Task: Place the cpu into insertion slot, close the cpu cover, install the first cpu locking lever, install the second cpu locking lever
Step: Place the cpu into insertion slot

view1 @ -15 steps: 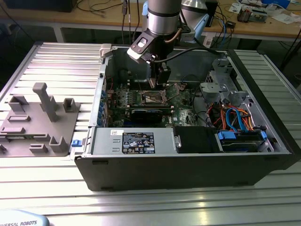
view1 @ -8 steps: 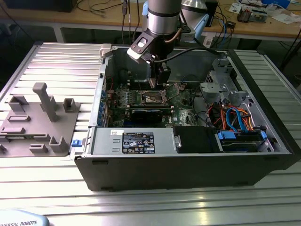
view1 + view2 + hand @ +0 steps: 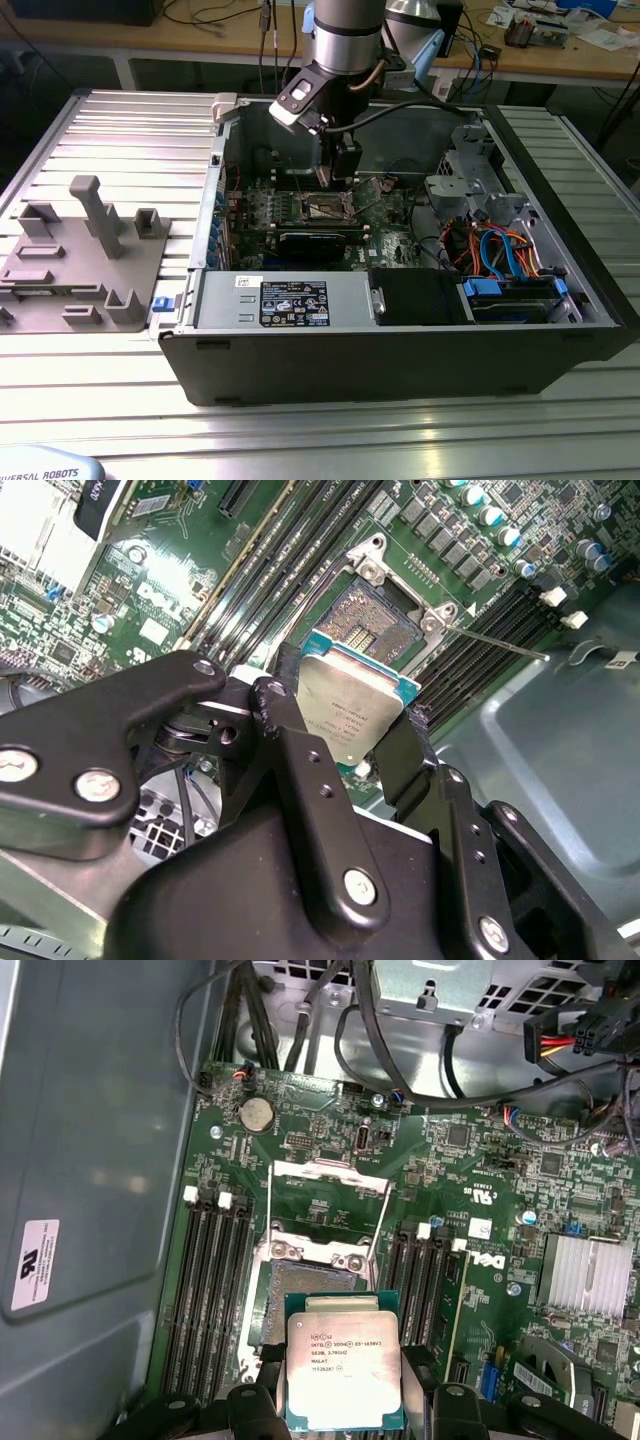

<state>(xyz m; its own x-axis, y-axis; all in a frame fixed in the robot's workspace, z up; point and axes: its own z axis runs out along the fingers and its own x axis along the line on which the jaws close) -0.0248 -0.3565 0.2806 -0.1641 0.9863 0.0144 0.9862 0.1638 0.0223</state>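
1. Gripping the cpu (image 3: 343, 1372) by two opposite edges, gripper (image 3: 345, 1415) clamped onto it.
2. Hovering with the empty insertion slot (image 3: 305, 1285) just ahead of the gripper, cpu cover (image 3: 335, 1167) lying open beyond.
3. Probably step one, placing: calls for squaring chip to slot, level.

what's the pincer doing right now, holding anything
Pincer: shut on the cpu, holding it by its edges close to the slot.

The cpu (image 3: 345, 1370) has a dull silvery metal top; the fingers (image 3: 297, 772) are smooth matt black.
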